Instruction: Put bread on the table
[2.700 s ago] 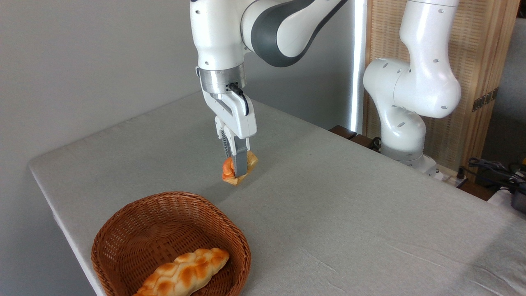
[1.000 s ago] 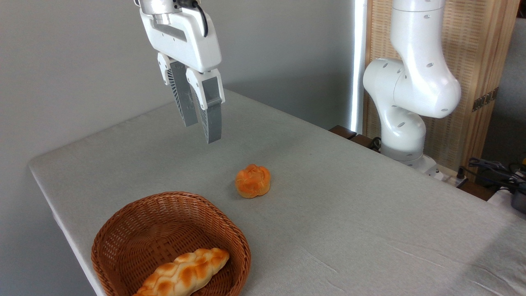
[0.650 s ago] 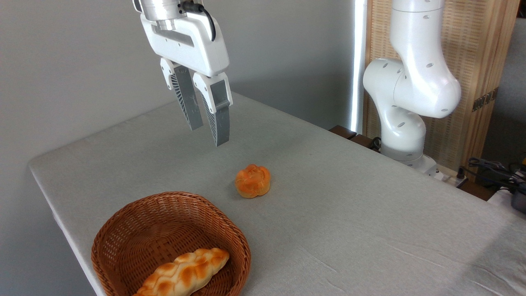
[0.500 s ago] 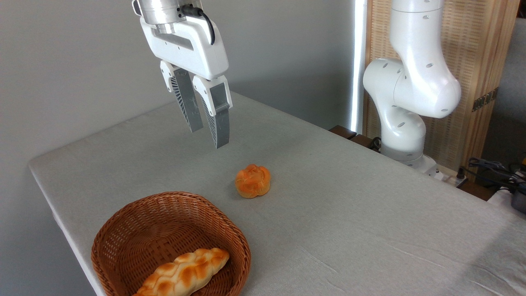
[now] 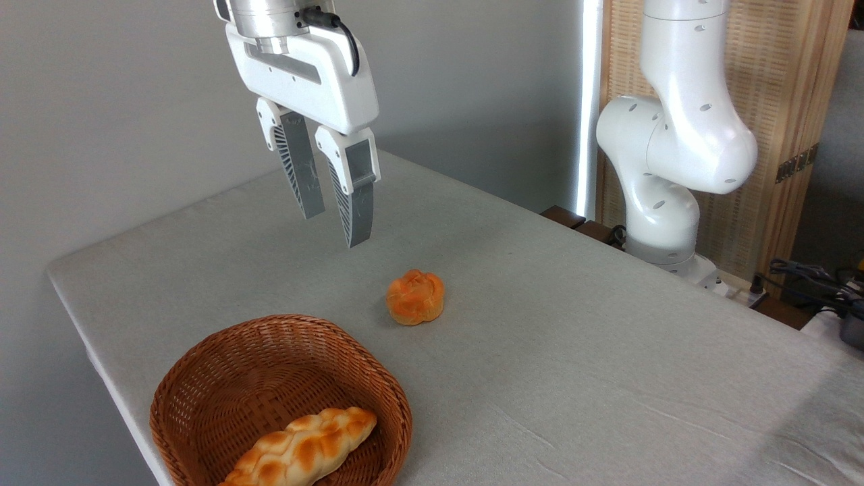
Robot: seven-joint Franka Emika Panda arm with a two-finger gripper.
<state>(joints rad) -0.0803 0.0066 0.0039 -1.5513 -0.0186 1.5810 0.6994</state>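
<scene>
The bread (image 5: 416, 297), a small glossy orange knotted bun, lies on the light grey table (image 5: 574, 351) just past the basket's far rim. My gripper (image 5: 335, 231) hangs well above the table, up and to the left of the bun. It is open, and its grey fingers (image 5: 356, 202) hold nothing.
A brown wicker basket (image 5: 277, 398) stands at the table's near left corner with a longer, paler braided loaf (image 5: 304, 451) inside. The arm's white base (image 5: 665, 202) rises at the table's far right edge. Cables (image 5: 810, 277) lie beyond it.
2.7 s ago the gripper held the bun just above the table; now the bun rests on the cloth. Over the last second the raised, open gripper has drifted slightly lower and rightward.
</scene>
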